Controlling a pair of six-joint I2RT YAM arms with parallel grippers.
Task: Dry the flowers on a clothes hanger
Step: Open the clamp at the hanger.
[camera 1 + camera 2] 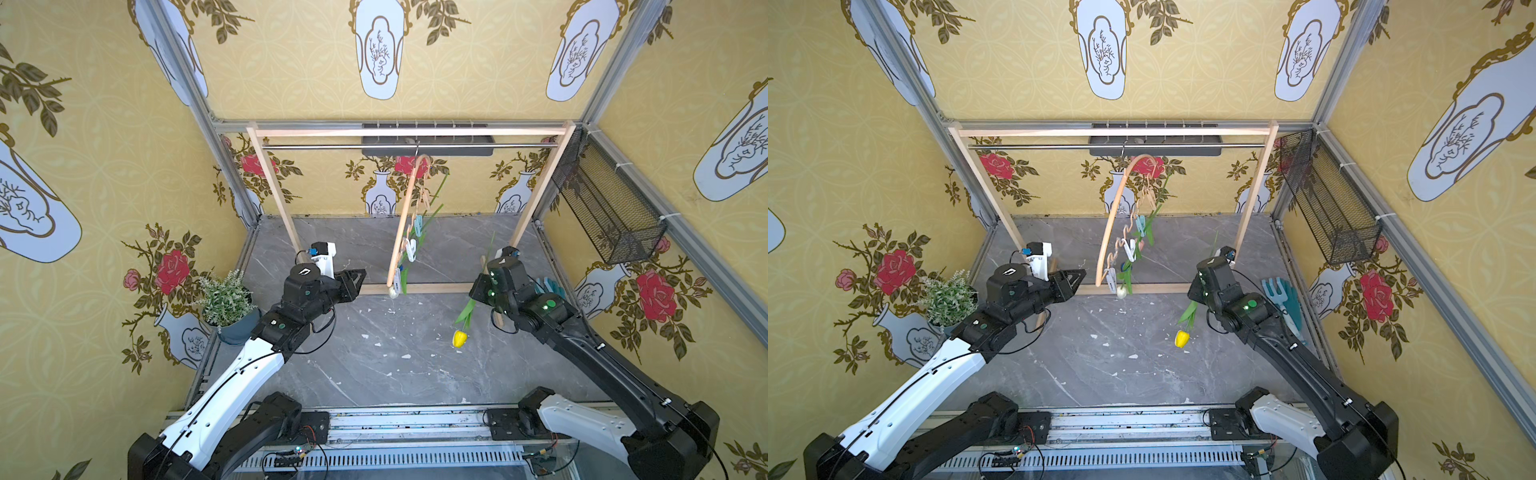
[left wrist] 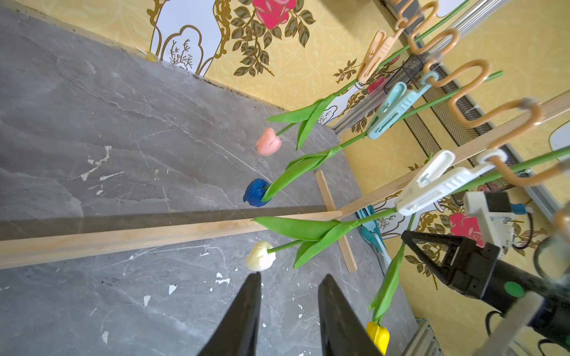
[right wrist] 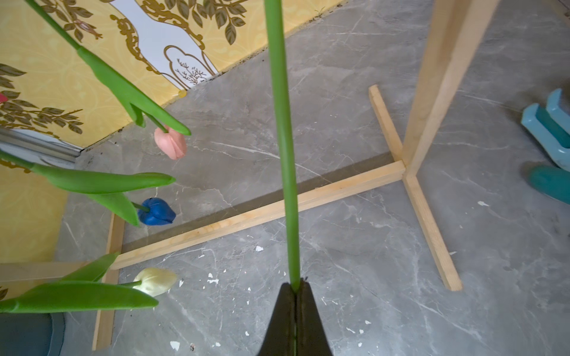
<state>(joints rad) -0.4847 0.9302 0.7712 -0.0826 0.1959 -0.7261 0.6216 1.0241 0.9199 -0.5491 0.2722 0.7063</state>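
Because the right fingers (image 3: 282, 323) pinch the yellow tulip (image 1: 459, 338) by its thin stem, head dangling lower right of centre, it may swivel or slip before reaching the hanger (image 1: 401, 232) mid-frame; the left fingers (image 2: 243, 314) stand spread, empty.

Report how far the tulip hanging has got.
Done: pink tulip, blue tulip and cream tulip hang pegged on the clothes hanger. In hand: the right gripper, jaws shut, holds the yellow tulip by its stem. To do: clipping it into the last peg.

Wooden rack (image 1: 436, 287) on grey marble tabletop (image 1: 353, 374)
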